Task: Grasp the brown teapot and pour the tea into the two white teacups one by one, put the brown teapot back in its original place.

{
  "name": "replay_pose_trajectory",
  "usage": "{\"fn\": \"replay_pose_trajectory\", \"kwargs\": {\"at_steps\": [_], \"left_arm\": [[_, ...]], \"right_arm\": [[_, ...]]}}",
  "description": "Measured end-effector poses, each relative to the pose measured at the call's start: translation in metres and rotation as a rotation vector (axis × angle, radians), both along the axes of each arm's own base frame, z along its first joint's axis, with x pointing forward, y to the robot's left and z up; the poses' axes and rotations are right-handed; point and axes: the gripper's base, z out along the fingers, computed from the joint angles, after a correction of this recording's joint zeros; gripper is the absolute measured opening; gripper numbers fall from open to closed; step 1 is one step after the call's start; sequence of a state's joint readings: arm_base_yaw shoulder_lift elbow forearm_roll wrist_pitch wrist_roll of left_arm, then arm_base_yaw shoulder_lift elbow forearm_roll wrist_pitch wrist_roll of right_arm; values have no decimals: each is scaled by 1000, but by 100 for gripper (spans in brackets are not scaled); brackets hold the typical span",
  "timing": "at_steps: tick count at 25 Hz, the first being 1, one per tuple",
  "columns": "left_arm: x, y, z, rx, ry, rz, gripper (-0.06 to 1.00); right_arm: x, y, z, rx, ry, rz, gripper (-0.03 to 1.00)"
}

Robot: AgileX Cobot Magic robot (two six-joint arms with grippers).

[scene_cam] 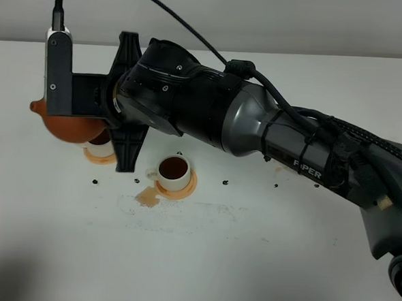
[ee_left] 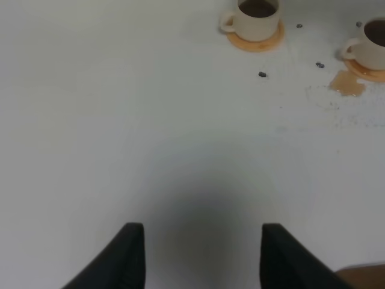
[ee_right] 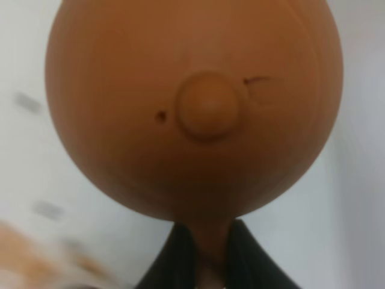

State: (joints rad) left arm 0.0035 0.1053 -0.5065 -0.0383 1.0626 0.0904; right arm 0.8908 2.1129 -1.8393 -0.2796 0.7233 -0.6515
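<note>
The brown teapot [scene_cam: 60, 124] hangs in the air at the left, its spout pointing left. My right gripper [ee_right: 204, 244] is shut on its loop handle; in the right wrist view the lid knob [ee_right: 207, 114] faces the camera. Just beside and partly under the pot stands one white teacup [scene_cam: 101, 138], mostly covered. The other white teacup [scene_cam: 174, 172] stands to its right, dark tea inside. Both cups [ee_left: 257, 17] [ee_left: 369, 47] also show far off in the left wrist view. My left gripper [ee_left: 201, 256] is open over bare table. The original place cannot be made out.
Each cup sits on an orange coaster [scene_cam: 185, 189] [scene_cam: 98, 156]. A tea puddle [scene_cam: 147, 197] lies in front of the right cup, with dark specks [scene_cam: 224, 184] scattered around. The right arm [scene_cam: 210, 113] stretches across the table from the right.
</note>
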Motion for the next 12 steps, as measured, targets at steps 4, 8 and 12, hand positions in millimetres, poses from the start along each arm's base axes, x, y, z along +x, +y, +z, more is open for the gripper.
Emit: {"fn": "replay_pose_trajectory", "kwargs": {"at_steps": [4, 8, 12], "left_arm": [[0, 0, 0, 0, 0, 0, 46], [0, 0, 0, 0, 0, 0, 46], [0, 0, 0, 0, 0, 0, 46]], "right_arm": [[-12, 10, -9, 135, 188, -91, 12], [-13, 16, -28, 176, 281, -193, 12], [-10, 19, -50, 178, 336, -281, 12]]}}
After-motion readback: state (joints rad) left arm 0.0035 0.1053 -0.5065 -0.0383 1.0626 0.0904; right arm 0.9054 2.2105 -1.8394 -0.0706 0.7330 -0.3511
